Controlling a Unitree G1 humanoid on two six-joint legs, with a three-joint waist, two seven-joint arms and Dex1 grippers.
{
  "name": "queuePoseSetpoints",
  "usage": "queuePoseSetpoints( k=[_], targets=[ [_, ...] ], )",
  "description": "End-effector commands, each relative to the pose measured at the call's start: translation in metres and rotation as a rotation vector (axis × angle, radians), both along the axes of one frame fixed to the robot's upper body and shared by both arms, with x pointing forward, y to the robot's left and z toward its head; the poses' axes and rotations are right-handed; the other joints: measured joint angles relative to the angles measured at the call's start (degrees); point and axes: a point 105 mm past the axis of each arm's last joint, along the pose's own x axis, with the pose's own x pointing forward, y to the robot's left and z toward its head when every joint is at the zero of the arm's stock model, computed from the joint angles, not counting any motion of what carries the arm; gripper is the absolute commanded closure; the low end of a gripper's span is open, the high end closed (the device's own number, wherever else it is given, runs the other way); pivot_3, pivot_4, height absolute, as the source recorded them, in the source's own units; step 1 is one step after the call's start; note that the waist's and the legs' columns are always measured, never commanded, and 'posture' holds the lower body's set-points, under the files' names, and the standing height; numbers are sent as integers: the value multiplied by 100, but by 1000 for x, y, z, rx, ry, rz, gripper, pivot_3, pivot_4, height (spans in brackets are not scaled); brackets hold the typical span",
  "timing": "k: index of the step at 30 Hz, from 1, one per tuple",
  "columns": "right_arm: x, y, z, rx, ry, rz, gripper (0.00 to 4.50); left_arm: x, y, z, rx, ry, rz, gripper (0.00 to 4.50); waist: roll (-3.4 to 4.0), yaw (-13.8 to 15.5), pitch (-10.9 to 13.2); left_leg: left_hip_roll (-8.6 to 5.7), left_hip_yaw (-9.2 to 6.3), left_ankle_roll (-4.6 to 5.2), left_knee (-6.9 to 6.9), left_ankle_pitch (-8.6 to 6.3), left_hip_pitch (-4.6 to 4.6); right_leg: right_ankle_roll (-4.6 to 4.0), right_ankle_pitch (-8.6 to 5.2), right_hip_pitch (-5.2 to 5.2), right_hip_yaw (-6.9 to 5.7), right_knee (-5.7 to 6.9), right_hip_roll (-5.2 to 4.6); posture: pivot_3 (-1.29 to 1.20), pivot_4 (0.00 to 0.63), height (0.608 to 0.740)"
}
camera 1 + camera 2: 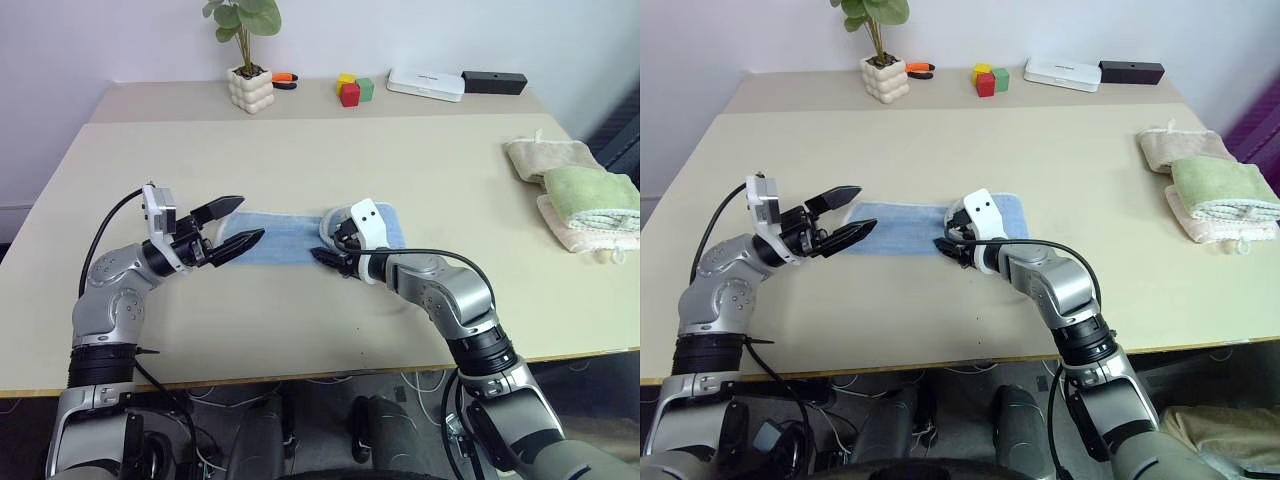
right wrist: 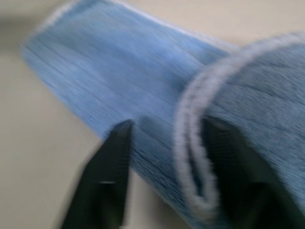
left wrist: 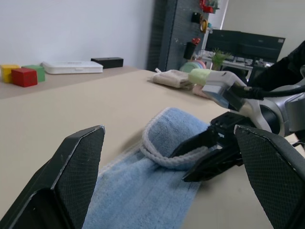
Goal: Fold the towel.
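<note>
The light blue towel (image 1: 285,240) lies as a long narrow strip across the middle of the table (image 1: 300,320). Its right end is folded back over itself, and the white hem (image 3: 157,155) curls up in a loop there. My right gripper (image 1: 325,250) is at that folded edge, low over the cloth. Its jaws stand apart, with the hem loop lying loosely by one finger (image 2: 224,162). My left gripper (image 1: 250,220) hovers wide open just above the towel's left end, pointing toward the right gripper, with nothing between its fingers (image 3: 78,162).
A green folded towel (image 1: 590,190) lies on beige folded towels (image 1: 550,155) at the table's right edge. Along the back stand a potted plant (image 1: 250,88), coloured blocks (image 1: 352,90), a white box (image 1: 425,83) and a black box (image 1: 493,82).
</note>
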Motion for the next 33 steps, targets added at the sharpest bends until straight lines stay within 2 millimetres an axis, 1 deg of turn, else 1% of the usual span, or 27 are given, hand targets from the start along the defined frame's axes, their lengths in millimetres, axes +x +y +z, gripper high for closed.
queuePoseSetpoints(
  k=[1,4,5,7,8,9,10,11,12,14,15,17,19,21,22,25,27,28,29,31,33],
  targets=[
    [-28,10,36,23,-171,224,76,-2,1,10,1,-48,-3,0,0,-2,0,0,-1,0,0,0,0,0,0,0,0,0,0,0,150,740],
    [-16,-12,60,64,-257,174,76,-1,0,9,0,-46,-8,0,-1,-5,-1,0,-1,0,0,0,2,0,0,0,0,0,0,0,150,740],
    [-14,-19,71,118,-256,160,76,-1,0,8,1,-46,-10,0,-1,1,-1,0,-2,-1,0,1,3,0,0,1,-1,1,1,0,150,740],
    [-12,-27,82,175,-267,152,76,-1,-1,8,1,-45,-11,0,-2,6,-1,0,-2,-2,0,1,2,0,0,1,-1,1,0,0,150,740],
    [-4,-38,91,204,-293,93,76,-1,-1,8,1,-45,-12,0,-2,3,-1,0,-2,-2,0,1,2,0,0,1,0,0,0,0,150,740],
    [5,-49,94,220,-306,26,76,0,-1,8,0,-45,-13,0,-2,-1,-1,0,-2,-2,0,1,2,0,0,1,0,0,0,0,150,740],
    [15,-60,97,235,-319,-46,299,0,0,8,-1,-44,-14,0,-2,-1,-1,-1,-1,-2,0,1,3,0,0,1,-1,0,1,0,150,740],
    [24,-70,96,257,-315,-110,609,0,-1,8,0,-44,-14,0,-2,0,-1,-1,0,-2,0,1,2,0,0,1,-1,1,1,0,150,740],
    [27,-73,94,265,-311,-136,905,0,0,7,0,-43,-14,0,-2,2,-1,-1,0,-2,0,1,3,0,0,1,-1,1,1,0,150,740],
    [32,-76,87,223,-350,-167,1847,0,0,7,-1,-42,-14,0,-1,0,0,-2,3,-2,0,1,2,0,0,1,-1,0,1,0,150,740],
    [34,-75,83,207,-366,-174,2432,0,0,7,-1,-41,-14,0,-1,-8,0,-2,5,-2,-1,1,2,0,0,0,0,0,1,0,150,740],
    [34,-70,74,208,-361,-168,3437,-1,0,7,-6,-34,-12,0,-1,-19,0,-2,8,-3,-3,2,2,0,0,-3,1,2,1,0,150,740],
    [33,-61,57,197,-345,-154,4437,-4,2,5,-32,-4,6,0,-1,-22,0,-1,12,-5,-5,3,2,0,0,-4,1,4,2,0,150,740],
    [34,-53,37,141,-344,-156,4437,-11,-1,-1,-92,64,32,0,0,-39,0,0,11,-7,-6,4,4,0,0,-4,2,4,2,0,150,740],
    [34,-51,31,117,-351,-161,4437,-14,-2,-4,-115,94,44,0,1,-44,0,0,12,-8,-7,5,5,0,0,-4,4,4,2,0,150,740],
    [35,-42,20,140,-329,-172,4437,-27,-4,-12,-175,199,77,0,2,-45,2,1,11,-17,-6,11,3,1,0,-6,7,5,1,0,150,740],
    [39,-43,-1,27,-342,-197,4437,-33,0,-16,-245,285,134,0,1,-29,2,2,6,-16,-6,10,4,0,0,-6,6,9,1,0,150,740],
    [43,-48,-12,-17,-327,-228,4437,-33,5,-21,-290,352,203,0,1,-16,2,2,3,-14,-4,9,6,0,-1,-3,6,9,1,0,150,740],
    [46,-52,-19,-39,-313,-254,4437,-35,9,-24,-316,377,253,0,1,-11,1,2,0,-11,-3,7,6,-1,-1,-3,5,9,1,0,150,740],
    [50,-52,-22,-32,-297,-274,4437,-39,14,-22,-401,425,292,0,0,-6,1,4,-5,-10,-3,6,10,-1,-1,4,5,8,-1,0,150,740],
    [49,-46,-24,-26,-292,-246,4437,-41,19,-24,-489,483,343,0,-2,-11,-1,4,-6,-11,-3,6,12,-1,-1,7,5,9,-1,0,150,740]
  ],
)
